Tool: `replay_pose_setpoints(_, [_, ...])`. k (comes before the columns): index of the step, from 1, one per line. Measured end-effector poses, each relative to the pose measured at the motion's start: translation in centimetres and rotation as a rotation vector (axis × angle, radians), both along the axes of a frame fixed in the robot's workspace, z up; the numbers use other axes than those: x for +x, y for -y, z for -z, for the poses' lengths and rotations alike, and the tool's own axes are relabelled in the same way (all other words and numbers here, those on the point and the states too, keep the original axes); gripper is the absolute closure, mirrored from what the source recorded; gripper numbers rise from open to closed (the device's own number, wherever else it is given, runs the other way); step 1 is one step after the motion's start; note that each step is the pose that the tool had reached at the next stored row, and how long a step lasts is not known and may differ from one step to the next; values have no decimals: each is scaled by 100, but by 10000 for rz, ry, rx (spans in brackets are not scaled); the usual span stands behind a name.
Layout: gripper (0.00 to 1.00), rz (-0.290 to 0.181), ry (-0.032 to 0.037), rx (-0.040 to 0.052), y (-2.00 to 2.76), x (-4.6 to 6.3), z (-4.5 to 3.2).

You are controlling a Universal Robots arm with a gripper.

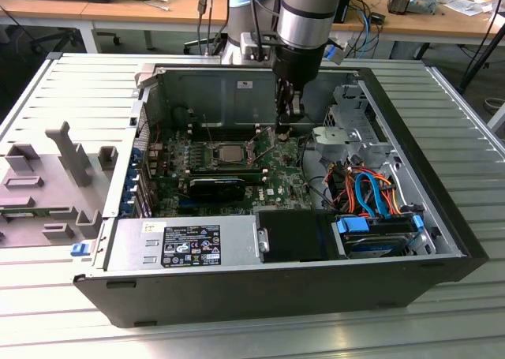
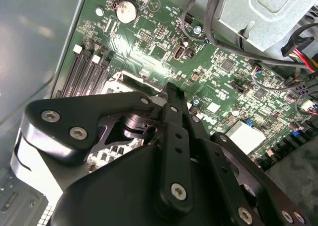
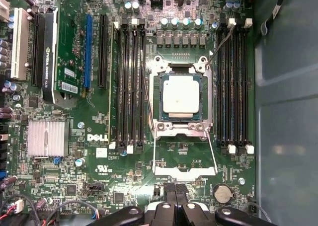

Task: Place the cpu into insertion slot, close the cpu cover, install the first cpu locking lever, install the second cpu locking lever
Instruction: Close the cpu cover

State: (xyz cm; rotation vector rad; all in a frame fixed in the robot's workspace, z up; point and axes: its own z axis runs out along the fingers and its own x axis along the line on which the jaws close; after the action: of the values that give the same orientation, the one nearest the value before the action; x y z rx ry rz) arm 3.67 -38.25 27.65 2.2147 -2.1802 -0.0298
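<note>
The cpu (image 3: 181, 97), a dull silver square, lies flat in the insertion slot (image 3: 158, 117), with green board around it. In the exterior view the cpu (image 1: 229, 151) sits mid-board inside the open computer case. The cpu cover (image 3: 185, 172) is swung open and stands off the socket's edge on the gripper's side. Thin wire locking levers (image 3: 148, 102) run loose along the socket's sides. My gripper (image 3: 174, 187) hovers beyond the open cover with its fingers together and nothing between them. The exterior view puts the gripper (image 1: 285, 125) just to the right of the socket, above the board.
Long black memory slots (image 3: 130, 82) flank the socket on both sides. A black expansion card (image 1: 215, 188) and a silver heatsink (image 3: 47, 138) lie further off. A drive cage (image 1: 351, 126), coloured cables (image 1: 367, 189) and the case wall (image 3: 285, 107) crowd the surroundings.
</note>
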Motion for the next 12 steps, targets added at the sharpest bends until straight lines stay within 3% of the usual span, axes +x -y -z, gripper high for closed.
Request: replay_pose_setpoints(12, [89, -1, 0, 0, 0, 17, 20])
